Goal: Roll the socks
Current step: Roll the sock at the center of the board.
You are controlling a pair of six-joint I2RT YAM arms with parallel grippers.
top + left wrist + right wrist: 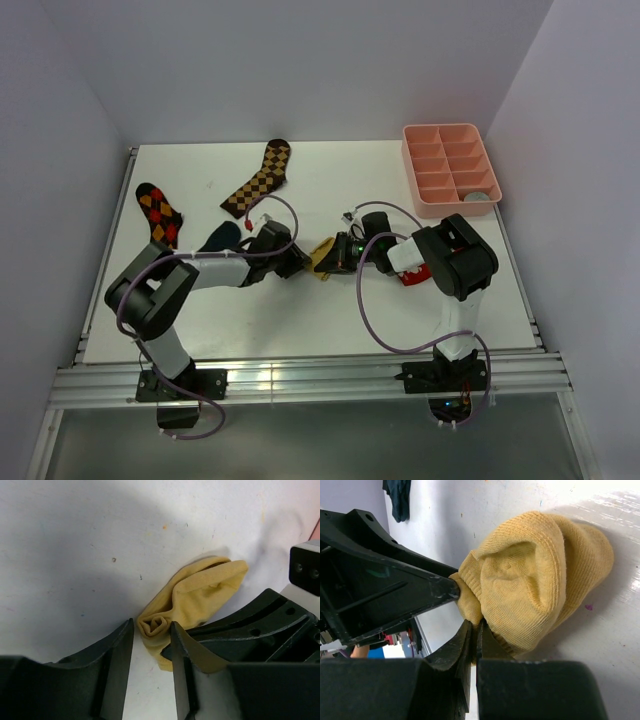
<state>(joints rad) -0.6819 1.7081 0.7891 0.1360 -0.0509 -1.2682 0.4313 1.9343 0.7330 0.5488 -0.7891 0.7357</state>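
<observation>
The mustard yellow sock (322,258) lies on the white table between my two grippers. In the left wrist view its rolled end (155,624) sits between my left gripper's (151,627) open fingertips, with bare table showing in the gap behind. My right gripper (475,626) is shut on a fold of the sock's (535,590) near edge. In the top view the left gripper (300,262) and right gripper (338,255) meet at the sock. The dark navy sock (222,237) lies partly under my left arm and shows in the right wrist view (397,497). The grey sock is in the pink tray.
A brown checkered long sock (262,180) and an argyle sock (160,215) lie at the back left. A red sock (415,276) lies under my right arm. A pink compartment tray (450,170) stands at the back right.
</observation>
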